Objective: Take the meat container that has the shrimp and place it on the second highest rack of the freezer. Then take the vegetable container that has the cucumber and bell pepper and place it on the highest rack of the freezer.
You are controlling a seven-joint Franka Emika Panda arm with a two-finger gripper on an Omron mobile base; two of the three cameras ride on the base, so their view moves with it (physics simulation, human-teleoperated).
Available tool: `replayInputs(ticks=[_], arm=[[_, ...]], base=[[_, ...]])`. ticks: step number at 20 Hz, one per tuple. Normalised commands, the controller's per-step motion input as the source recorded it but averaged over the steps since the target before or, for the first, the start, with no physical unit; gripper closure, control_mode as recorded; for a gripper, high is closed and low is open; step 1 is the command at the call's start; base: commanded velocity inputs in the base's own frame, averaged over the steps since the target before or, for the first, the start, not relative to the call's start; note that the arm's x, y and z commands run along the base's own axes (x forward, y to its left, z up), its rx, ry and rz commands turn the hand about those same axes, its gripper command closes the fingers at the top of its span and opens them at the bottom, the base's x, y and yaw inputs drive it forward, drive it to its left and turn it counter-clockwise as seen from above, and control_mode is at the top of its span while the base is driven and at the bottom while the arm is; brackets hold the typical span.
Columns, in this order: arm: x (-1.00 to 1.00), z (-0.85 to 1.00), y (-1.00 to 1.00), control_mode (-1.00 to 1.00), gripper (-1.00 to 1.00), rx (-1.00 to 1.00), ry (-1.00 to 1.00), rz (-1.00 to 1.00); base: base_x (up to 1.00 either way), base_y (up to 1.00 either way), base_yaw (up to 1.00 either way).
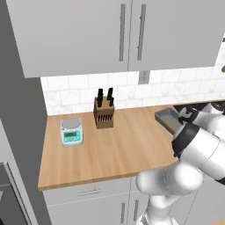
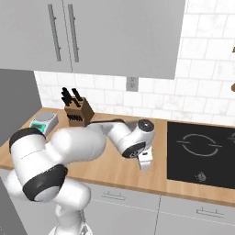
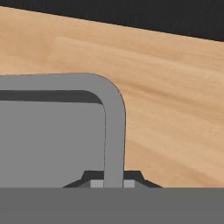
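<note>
Gripper (image 3: 113,183) low over the wooden counter (image 3: 175,109), fingertips astride the grey tray's rim (image 3: 114,131). Rim running toward 12 o'clock, tray body spreading toward 9. Pinched or merely straddling: cannot tell.

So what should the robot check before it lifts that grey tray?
1. Gripper lined up on the tray wall: ok. In the hand view the grey rim runs down between the two finger tips.
2. Fingers closed on the rim: cannot tell. The tips sit close on both sides, but contact isn't clear.
3. Shrimp inside the tray: cannot tell. The visible tray floor is bare grey and the arm hides much of it.
4. Tray resting flat on the wooden counter: ok.
5. Knife block and kitchen scale out of the way: ok, both stand well to the left.
6. Freezer racks ready: cannot tell.
</note>
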Motion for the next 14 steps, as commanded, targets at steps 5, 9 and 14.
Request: replayInputs(ticks=[5,9,14], arm=[[-0.29,0.73,0.66,-1.0,1.0,0.0,0.0,-0.07],[-0.24,0.66,0.84,-1.0,1.0,0.0,0.02,-0.17],[-0.31,0.41,0.79,-1.0,1.0,0.06,0.02,-0.25]], base=[[0.0,0.0,0.0],[0.0,0.0,0.0],[0.0,0.0,0.0]])
